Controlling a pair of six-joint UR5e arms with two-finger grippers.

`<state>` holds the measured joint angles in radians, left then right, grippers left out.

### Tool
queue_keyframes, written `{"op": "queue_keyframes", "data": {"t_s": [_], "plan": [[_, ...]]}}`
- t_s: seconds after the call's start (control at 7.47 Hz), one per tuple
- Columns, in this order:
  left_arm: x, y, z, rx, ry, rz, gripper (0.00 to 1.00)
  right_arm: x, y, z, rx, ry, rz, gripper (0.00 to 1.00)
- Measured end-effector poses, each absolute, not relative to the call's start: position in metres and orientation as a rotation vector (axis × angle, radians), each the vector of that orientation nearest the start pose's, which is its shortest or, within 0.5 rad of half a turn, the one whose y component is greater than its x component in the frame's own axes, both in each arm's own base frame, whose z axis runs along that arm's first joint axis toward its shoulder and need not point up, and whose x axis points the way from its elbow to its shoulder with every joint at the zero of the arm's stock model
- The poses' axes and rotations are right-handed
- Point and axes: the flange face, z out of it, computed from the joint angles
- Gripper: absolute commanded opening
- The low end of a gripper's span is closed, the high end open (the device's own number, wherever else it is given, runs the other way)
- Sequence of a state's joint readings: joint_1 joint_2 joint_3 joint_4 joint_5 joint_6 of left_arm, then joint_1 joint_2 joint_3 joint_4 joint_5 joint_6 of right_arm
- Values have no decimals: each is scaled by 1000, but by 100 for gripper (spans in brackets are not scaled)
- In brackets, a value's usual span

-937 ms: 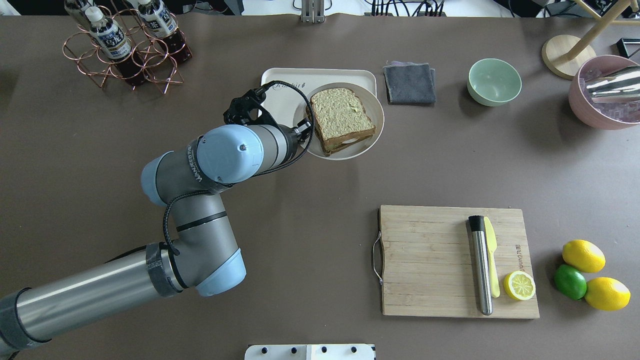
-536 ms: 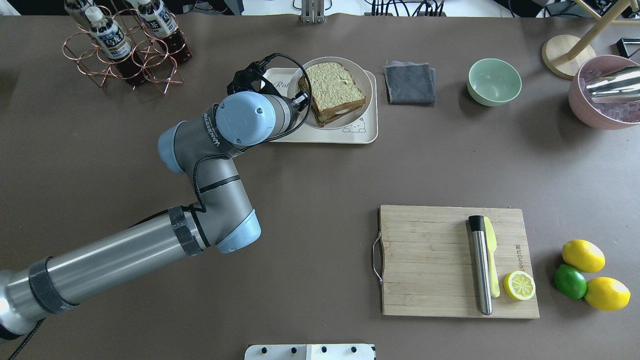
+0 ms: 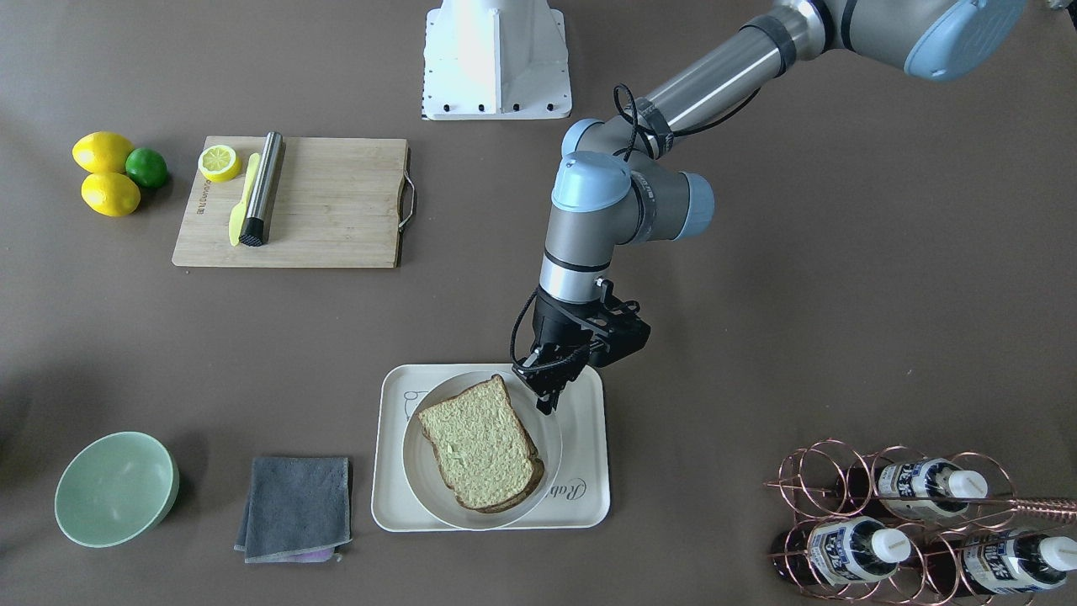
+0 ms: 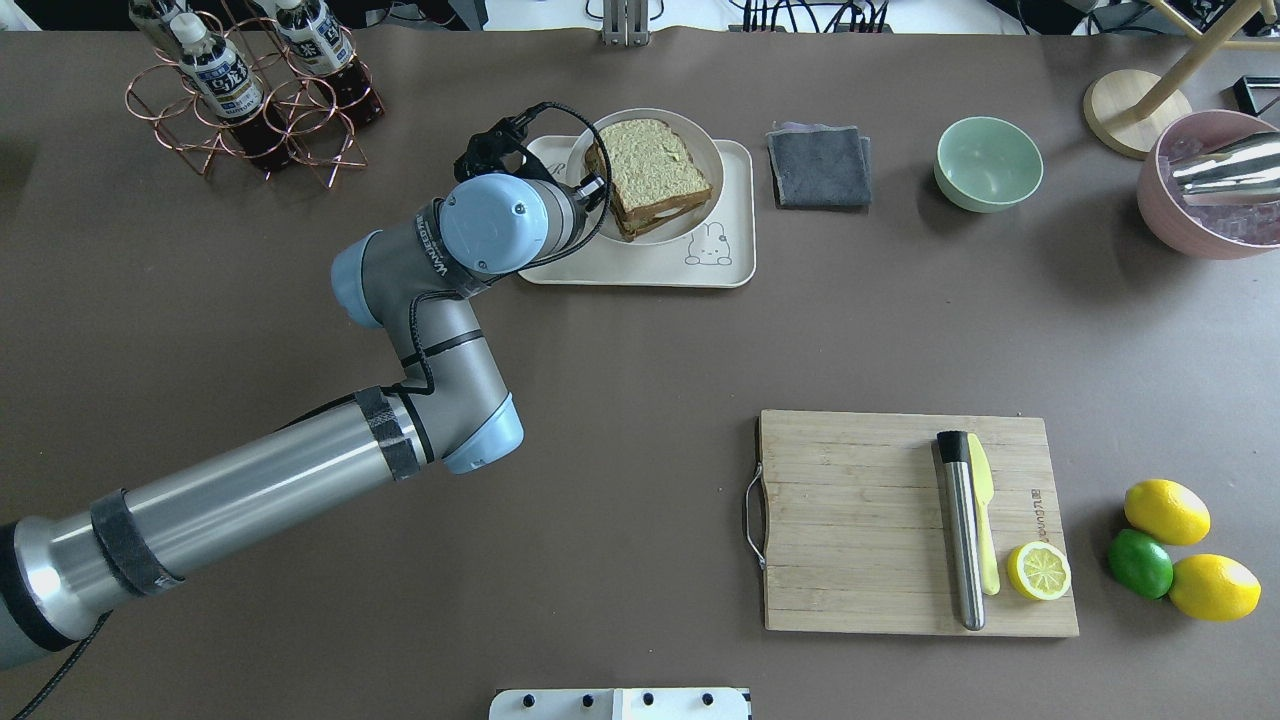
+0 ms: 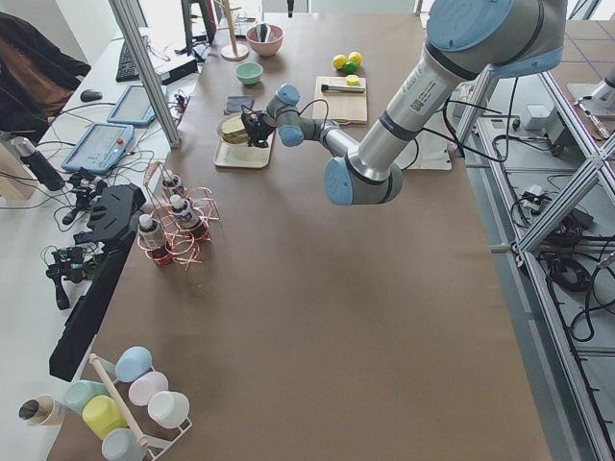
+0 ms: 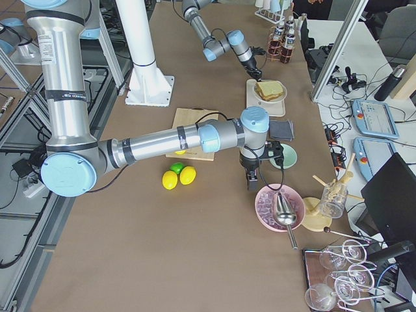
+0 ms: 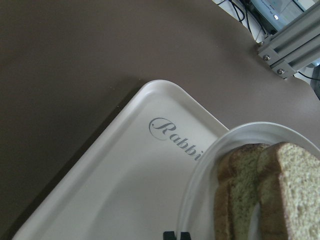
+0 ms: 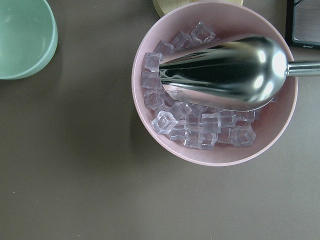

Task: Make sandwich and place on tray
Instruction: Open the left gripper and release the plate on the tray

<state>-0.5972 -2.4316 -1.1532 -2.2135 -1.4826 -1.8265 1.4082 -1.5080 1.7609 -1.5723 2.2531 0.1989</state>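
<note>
The sandwich [image 4: 650,165] is two brown-crusted slices with a strip of white egg showing between them. It lies on a round cream plate [image 4: 690,225]. My left gripper [image 4: 597,190] is shut on the plate's left rim and holds it over the cream tray [image 4: 720,265]. I cannot tell whether the plate touches the tray. The front view shows the gripper [image 3: 545,396], sandwich [image 3: 480,442], plate [image 3: 414,471] and tray [image 3: 589,497]. The left wrist view shows the tray's "Rabbit" script [image 7: 175,137] beside the sandwich [image 7: 270,195]. My right gripper [image 6: 251,182] hangs over the pink bowl; I cannot tell if it is open or shut.
A pink bowl [image 8: 150,150] of ice cubes holds a steel scoop [image 8: 225,70]. A grey cloth [image 4: 818,165] and green bowl [image 4: 988,163] lie right of the tray. A bottle rack [image 4: 250,90] stands left. A wooden board [image 4: 860,520] carries tools and a lemon half.
My left arm has carried the plate with the sandwich away from the robot, from the tray's near right edge to over the tray's far half. The bear drawing now shows.
</note>
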Motion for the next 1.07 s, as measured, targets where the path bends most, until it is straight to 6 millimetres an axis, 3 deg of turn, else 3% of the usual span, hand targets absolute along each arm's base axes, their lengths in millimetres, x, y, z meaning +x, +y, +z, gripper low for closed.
{"op": "queue_keyframes", "data": {"t_s": [0.13,0.27,0.67,0.8,1.07], "plan": [[595,-573,235,274,1084,-800,0,-15,-527,539,115,-711,-51,99],[597,-572,238,276,1081,-793,30,-15,-527,539,116,-711,-51,99],[598,-571,246,300,1062,-744,59,-16,-528,536,120,-712,-53,99],[597,-571,249,314,1057,-717,97,-17,-530,534,122,-712,-54,99],[593,-571,248,325,1071,-697,98,-18,-534,530,124,-712,-53,99]]}}
